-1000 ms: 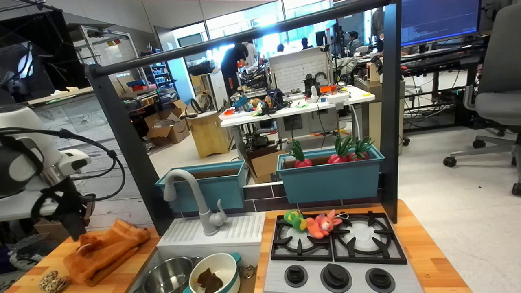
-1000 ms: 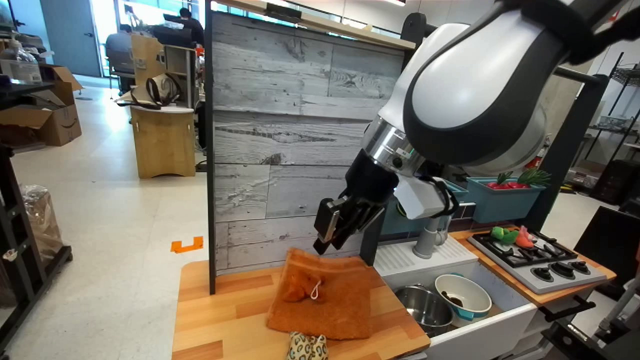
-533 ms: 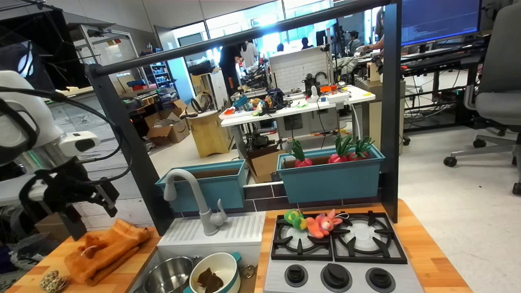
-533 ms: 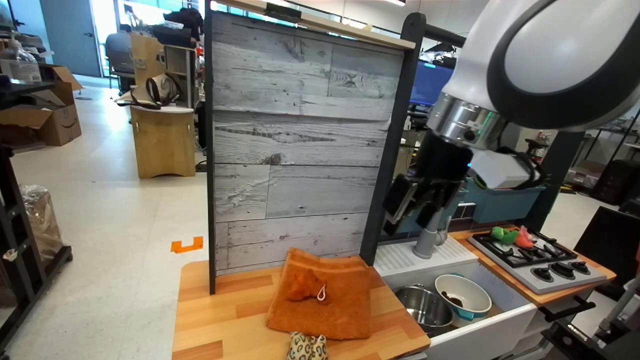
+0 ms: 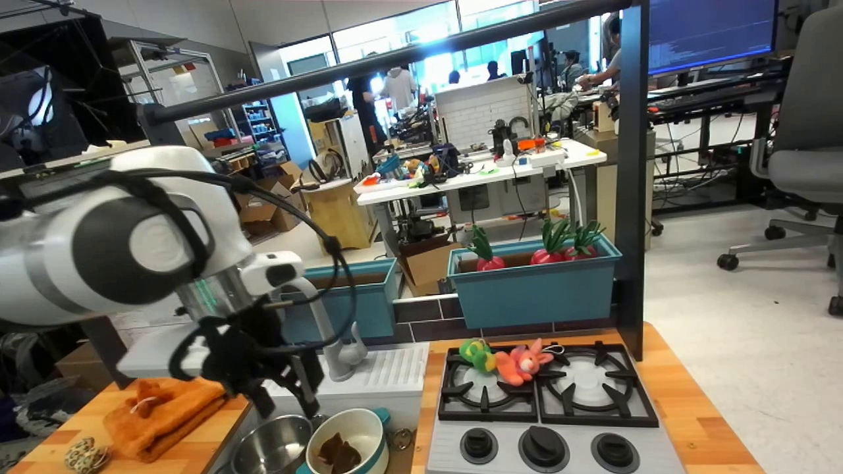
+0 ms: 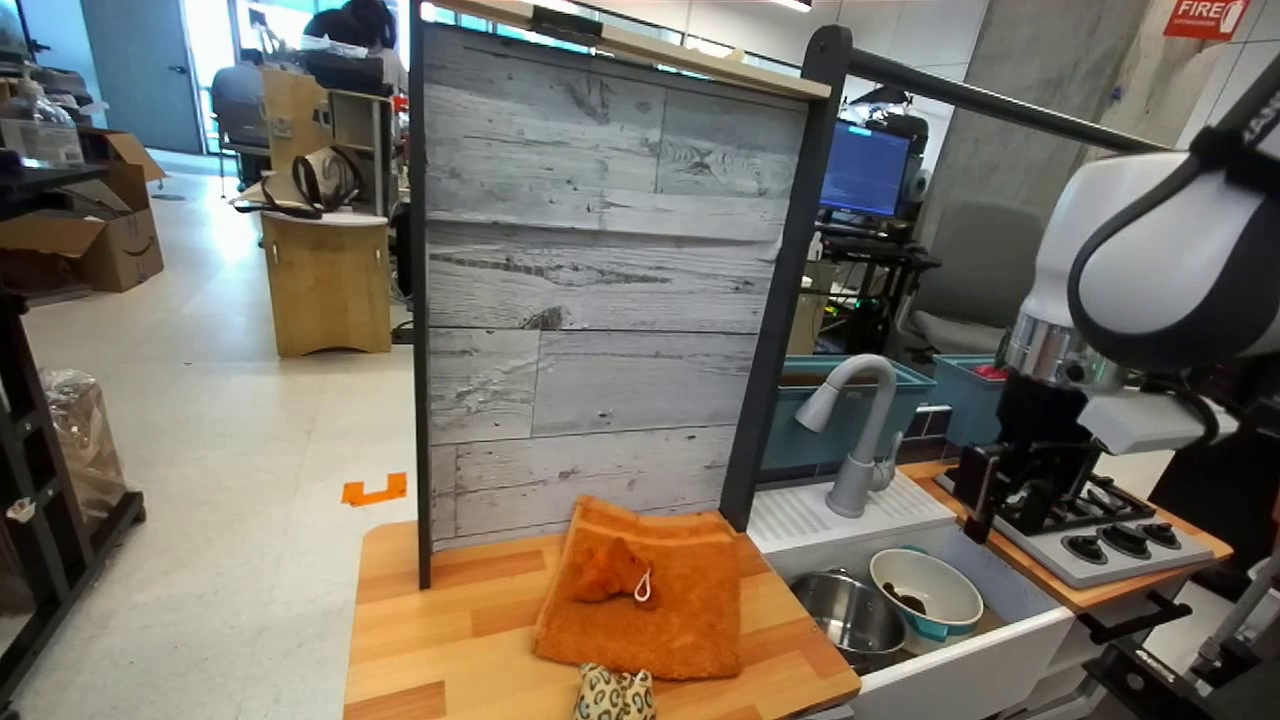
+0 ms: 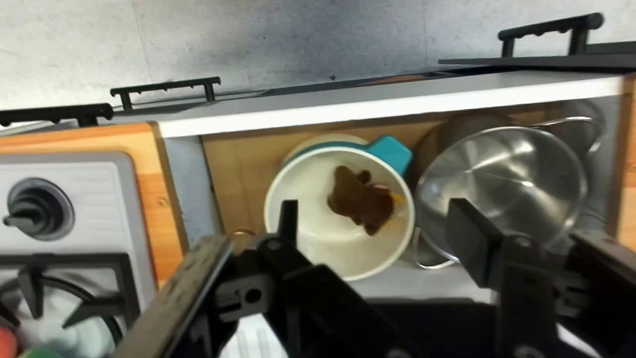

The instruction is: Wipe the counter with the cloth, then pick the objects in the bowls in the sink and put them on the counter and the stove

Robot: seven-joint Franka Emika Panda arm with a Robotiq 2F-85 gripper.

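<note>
Brown toy (image 7: 360, 204) lies in pale bowl (image 7: 305, 194), centre of wrist view, toward bowl's right wall. Your end effector (image 7: 373, 219) stands spread, grips nothing. Right-of-frame finger (image 7: 472, 243) shows against steel bowl (image 7: 512, 189): descend unshifted, you may strike its rim or pinch pale bowl's wall along with toy. Soft-looking toy may slip if you catch only edge. Faucet (image 5: 340, 365), lower left of centre in exterior view, looks near arm (image 5: 158, 247); sideways lift may bump it.

Red sign (image 6: 1206, 17) w/ “FIRE”, bkgd

bright windows (image 5: 395, 37) in bkgd — cluttered white tbl (image 5: 576, 155) — gray chair (image 5: 809, 112) on pale flr (image 5: 698, 283)
</note>
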